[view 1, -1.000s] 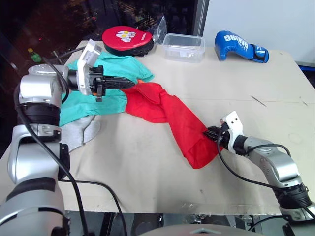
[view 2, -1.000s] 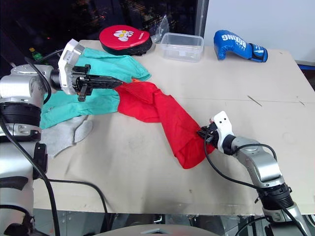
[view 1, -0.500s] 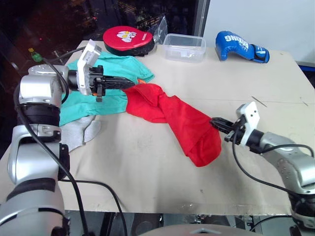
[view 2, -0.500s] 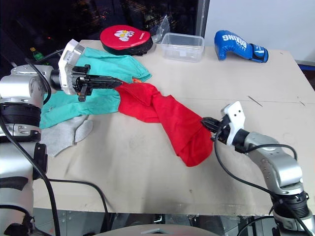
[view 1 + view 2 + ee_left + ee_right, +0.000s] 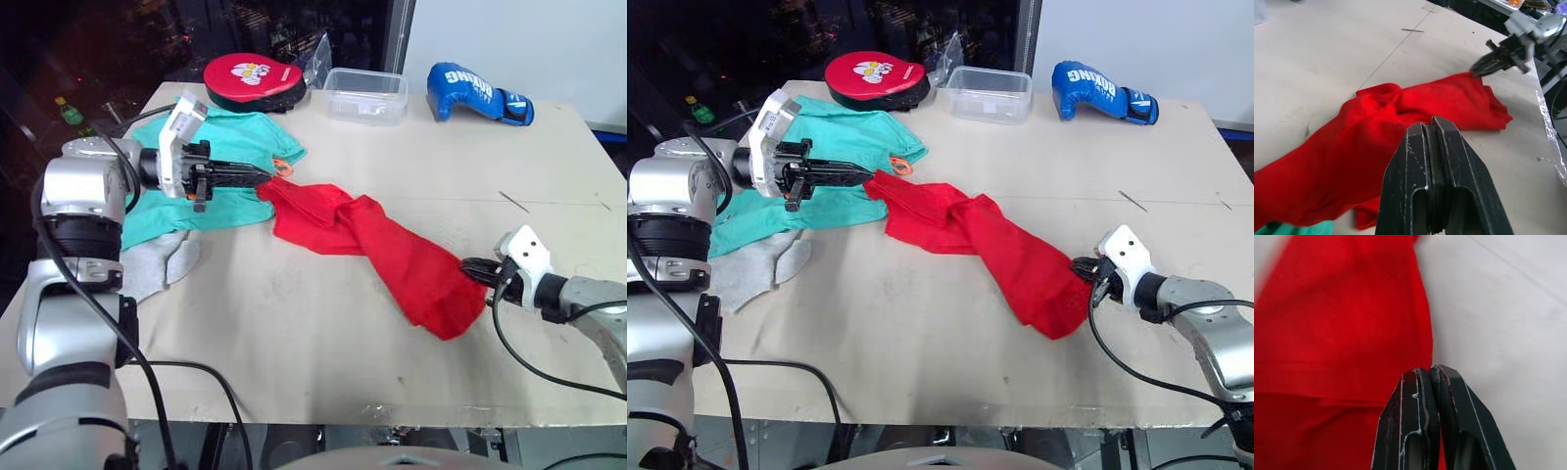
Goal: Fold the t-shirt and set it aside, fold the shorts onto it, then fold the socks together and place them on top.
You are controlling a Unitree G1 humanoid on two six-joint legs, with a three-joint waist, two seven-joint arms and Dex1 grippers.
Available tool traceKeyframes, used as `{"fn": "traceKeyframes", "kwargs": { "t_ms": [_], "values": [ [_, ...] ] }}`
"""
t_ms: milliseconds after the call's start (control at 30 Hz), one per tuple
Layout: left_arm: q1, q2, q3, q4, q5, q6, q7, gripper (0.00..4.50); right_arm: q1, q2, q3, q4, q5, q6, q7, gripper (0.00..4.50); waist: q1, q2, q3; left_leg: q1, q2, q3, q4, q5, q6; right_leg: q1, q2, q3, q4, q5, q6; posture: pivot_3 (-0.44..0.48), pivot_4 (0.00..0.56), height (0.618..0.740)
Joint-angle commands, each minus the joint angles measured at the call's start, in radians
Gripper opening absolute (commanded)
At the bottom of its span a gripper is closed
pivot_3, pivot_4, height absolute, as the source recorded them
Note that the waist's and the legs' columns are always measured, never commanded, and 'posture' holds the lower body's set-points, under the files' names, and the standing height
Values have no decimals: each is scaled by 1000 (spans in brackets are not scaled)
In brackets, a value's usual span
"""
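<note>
The left gripper (image 5: 263,176) reaches out level from a bent elbow, its two black fingers pressed together on nothing, above the t-shirt (image 5: 377,240). The arm is held above the desk (image 5: 294,313), forearm pointing across the desk toward the t-shirt, with the wrist camera block standing up behind the fingers.

The right gripper (image 5: 1085,266) comes in low over the desk from the opposite side, forearm nearly flat and pointing back toward the t-shirt. Its fingers are closed together on one end of the red cloth; in the right wrist view the fingertips (image 5: 1422,382) meet with red fabric right at them.

Between the two grippers the t-shirt lies stretched as a long, twisted red band, running diagonally over the desk. It is bunched and wrinkled nearer the left gripper and wider and flatter near the right gripper.

The shorts (image 5: 230,137) lie spread out beside the left-gripper end of the t-shirt, partly under the left arm, with a small orange drawstring (image 5: 284,166) showing just beside the red cloth. The socks (image 5: 162,262) lie flat next to the shorts, on the side away from the t-shirt, near the desk edge.

Beyond the shorts, at the far edge of the desk, sits a round red padded mitt (image 5: 255,76). Next to it is a clear plastic container (image 5: 366,94), then a blue boxing glove (image 5: 478,92).
</note>
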Motion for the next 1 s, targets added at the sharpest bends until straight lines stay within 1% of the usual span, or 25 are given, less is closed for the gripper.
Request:
{"fn": "traceKeyframes", "kwargs": {
  "t_ms": [33,67,133,167,233,267,333,400,467,533,633,867,1000],
  "values": [
    [1,24,32,-51,-21,11,-4,0,-25,61,-6,23,-45,-154,-23,112,0,0,0,0,0,0,0,0,0,0,0,0,0,0,0,0,150,740],
    [3,25,32,-55,-22,14,-2,0,-18,71,-8,14,-31,-152,-9,112,0,0,0,0,0,0,0,0,0,0,0,0,0,0,0,0,150,740],
    [8,30,33,-62,-23,19,-2,0,4,87,-31,-24,40,-96,25,703,1,0,0,0,0,0,0,0,0,0,0,0,0,0,0,0,150,740],
    [11,33,34,-65,-23,20,-3,0,14,100,-58,-47,99,-40,23,881,3,0,0,0,0,0,0,0,0,0,0,0,0,0,0,0,150,740],
    [16,36,34,-70,-24,21,-3,0,29,116,-113,-78,195,58,12,1756,4,0,0,0,0,0,0,0,0,0,0,0,0,0,0,0,150,740],
    [19,37,34,-73,-25,22,-2,0,43,110,-139,-96,248,112,20,2311,5,0,0,0,1,0,0,0,0,0,0,0,0,0,0,0,150,740],
    [24,37,35,-78,-27,24,0,0,78,101,-191,-123,359,216,33,3195,8,0,0,0,0,0,0,0,0,0,0,0,0,0,0,0,150,740],
    [28,34,35,-78,-26,21,2,0,125,90,-239,-143,482,322,54,3195,10,0,0,0,0,0,1,0,0,1,0,0,0,0,0,0,150,740],
    [31,31,34,-79,-26,20,4,0,158,93,-265,-151,540,378,50,3195,13,0,0,0,0,0,0,0,0,1,0,0,0,0,0,0,150,740],
    [32,28,32,-78,-24,16,5,0,158,111,-287,-145,586,420,9,3195,13,0,0,0,1,0,0,0,0,1,0,0,0,0,0,0,150,740],
    [32,26,31,-78,-23,16,5,0,130,150,-336,-109,697,510,-75,3195,7,0,-1,1,1,0,0,-2,3,1,0,0,0,0,0,0,150,740],
    [32,28,30,-72,-18,10,6,0,72,211,-373,-5,805,634,-226,3195,7,0,-1,0,1,0,0,-2,3,1,0,0,0,0,0,0,150,740],
    [34,30,27,-75,-20,14,0,0,-20,283,-393,94,855,657,-340,3195,6,0,-1,0,1,-1,0,-2,3,1,0,0,0,0,0,0,150,740]
  ]
}}
